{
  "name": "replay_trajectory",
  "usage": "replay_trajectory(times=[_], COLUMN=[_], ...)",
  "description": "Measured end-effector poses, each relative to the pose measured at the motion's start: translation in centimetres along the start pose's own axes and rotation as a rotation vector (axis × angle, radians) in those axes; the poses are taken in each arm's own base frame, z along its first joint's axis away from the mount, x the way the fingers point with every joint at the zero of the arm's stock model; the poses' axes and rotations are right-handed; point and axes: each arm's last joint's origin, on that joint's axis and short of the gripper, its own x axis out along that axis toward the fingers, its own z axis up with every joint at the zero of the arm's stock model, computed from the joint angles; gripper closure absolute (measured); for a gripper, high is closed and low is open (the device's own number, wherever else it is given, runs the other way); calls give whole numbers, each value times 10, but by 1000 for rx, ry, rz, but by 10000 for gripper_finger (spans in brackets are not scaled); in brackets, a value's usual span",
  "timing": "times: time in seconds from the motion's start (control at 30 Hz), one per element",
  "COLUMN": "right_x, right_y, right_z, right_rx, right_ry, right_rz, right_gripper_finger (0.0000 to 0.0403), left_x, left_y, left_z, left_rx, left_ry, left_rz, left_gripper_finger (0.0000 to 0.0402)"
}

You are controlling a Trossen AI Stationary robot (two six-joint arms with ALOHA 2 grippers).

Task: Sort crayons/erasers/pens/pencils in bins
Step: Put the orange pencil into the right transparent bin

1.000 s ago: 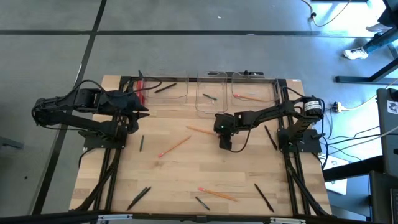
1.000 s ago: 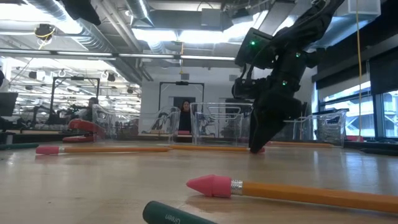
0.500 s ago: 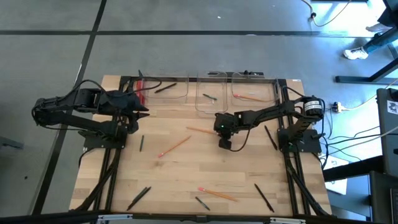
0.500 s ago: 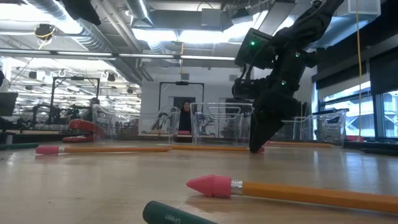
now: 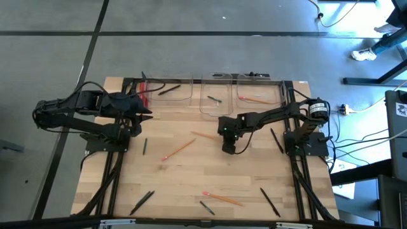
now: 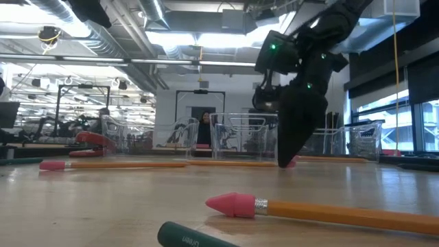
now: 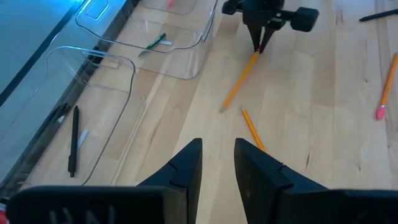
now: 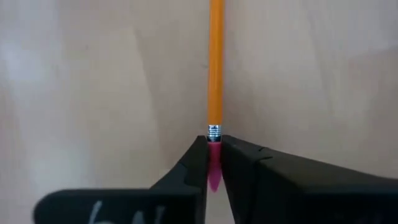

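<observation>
My right gripper (image 5: 227, 146) stands at mid-table, shut on the pink eraser end of an orange pencil (image 5: 205, 135). The pencil lies on the wood and points toward the table's left; it also shows in the low view (image 6: 226, 163). My left gripper (image 5: 146, 113) waits open and empty near the left bin (image 5: 168, 95). Three clear bins stand along the far edge. The left one holds a black pen (image 5: 168, 90), the middle one (image 5: 216, 105) a crayon (image 5: 214, 99), and the right one (image 5: 261, 105) a pencil (image 5: 254, 99). My right gripper pinches the pencil's pink eraser tip (image 8: 214, 167) between its two fingers, just behind the metal band. The fingers (image 6: 291, 140) come steeply from above, pointing down. The pencil's shaft (image 8: 216, 62) lies along the table, running away from the fingers.
Loose on the wood are a pencil (image 5: 178, 149), a pencil near the front edge (image 5: 222, 198), black pens (image 5: 276, 140) (image 5: 270, 202) (image 5: 141, 202), and crayons (image 5: 144, 146) (image 5: 206, 207). A red bar (image 5: 141, 92) lies by the left bin.
My right gripper has tipped more upright over the pencil's eraser end and shifted slightly toward the table's left. The pencil still lies on the table.
</observation>
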Motion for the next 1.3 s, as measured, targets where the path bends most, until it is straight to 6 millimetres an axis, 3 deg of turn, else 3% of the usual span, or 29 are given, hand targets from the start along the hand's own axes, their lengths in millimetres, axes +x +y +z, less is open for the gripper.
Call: replay_trajectory(times=[0.3, 0.77, 1.3], right_x=[-14, -25, -105], right_y=[5, 10, 18], right_z=[17, 19, 20], right_rx=[-24, 31, 78], right_ry=[5, -14, -246], right_rz=[-13, 55, 37], right_gripper_finger=[367, 370, 369], left_x=[0, 0, 0], left_y=[0, 0, 0], left_z=[0, 0, 0], left_rx=[0, 0, 34], left_ry=[0, 0, -2], left_rz=[0, 0, -1], left_gripper_finger=[316, 316, 316])
